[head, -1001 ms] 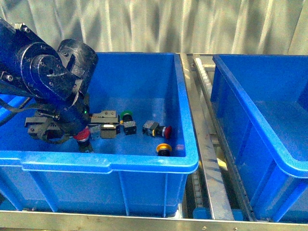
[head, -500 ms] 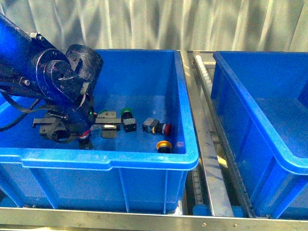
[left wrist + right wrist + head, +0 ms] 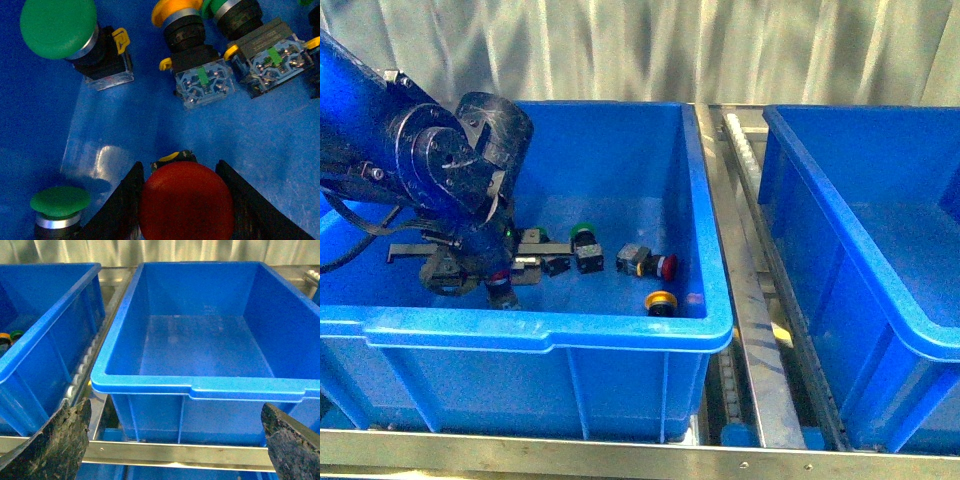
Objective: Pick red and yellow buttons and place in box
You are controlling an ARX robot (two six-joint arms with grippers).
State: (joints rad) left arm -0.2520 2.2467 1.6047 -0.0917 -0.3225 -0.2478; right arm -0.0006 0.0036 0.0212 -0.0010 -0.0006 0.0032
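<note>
Large bright-blue plastic source bin (image 3: 550,330), nearest, left of metal roller rail (image 3: 748,260)

Inside, close behind front wall: left gripper (image 3: 498,285), black fingers (image 3: 122,205) clenched on round red domed push button (image 3: 186,202)

On bin floor to its right: yellow-capped button (image 3: 660,302); behind that, red-capped button (image 3: 650,264) lying on its side; farther back, green-capped button (image 3: 582,240)

Right of rail: deep bright-blue plastic box (image 3: 860,150), apart from all buttons

Right gripper (image 3: 173,410): released, fingers spread wide, facing box's near rim
</note>
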